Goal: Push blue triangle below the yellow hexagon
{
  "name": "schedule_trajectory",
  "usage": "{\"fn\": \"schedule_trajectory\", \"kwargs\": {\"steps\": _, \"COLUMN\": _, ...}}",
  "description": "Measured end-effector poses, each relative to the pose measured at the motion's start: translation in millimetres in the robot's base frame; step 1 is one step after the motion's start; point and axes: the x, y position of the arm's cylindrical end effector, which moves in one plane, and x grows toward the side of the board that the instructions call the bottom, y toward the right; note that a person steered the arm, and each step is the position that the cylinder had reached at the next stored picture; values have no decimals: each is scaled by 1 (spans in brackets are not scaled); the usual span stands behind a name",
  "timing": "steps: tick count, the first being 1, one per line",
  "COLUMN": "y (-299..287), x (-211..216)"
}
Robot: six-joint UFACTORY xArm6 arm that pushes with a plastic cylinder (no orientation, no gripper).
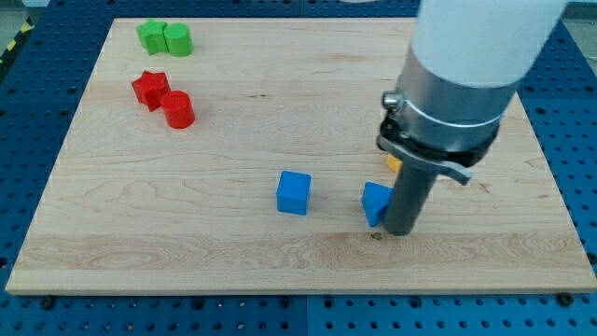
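The blue triangle point(375, 202) lies on the wooden board point(233, 252), right of centre toward the view's bottom. My tip point(399, 232) rests on the board against the triangle's right side. A small bit of the yellow hexagon point(394, 162) shows just above the triangle, mostly hidden behind the arm's collar and rod.
A blue cube point(293, 192) sits left of the triangle. A red star point(149, 89) and a red cylinder point(178, 109) are at the view's upper left. A green star-like block point(151, 35) and a green cylinder point(177, 40) sit at the top left corner.
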Motion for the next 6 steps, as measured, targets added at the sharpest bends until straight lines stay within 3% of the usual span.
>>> {"fn": "schedule_trajectory", "kwargs": {"steps": 2, "y": -62, "x": -3}}
{"fn": "schedule_trajectory", "kwargs": {"steps": 6, "y": -8, "x": -29}}
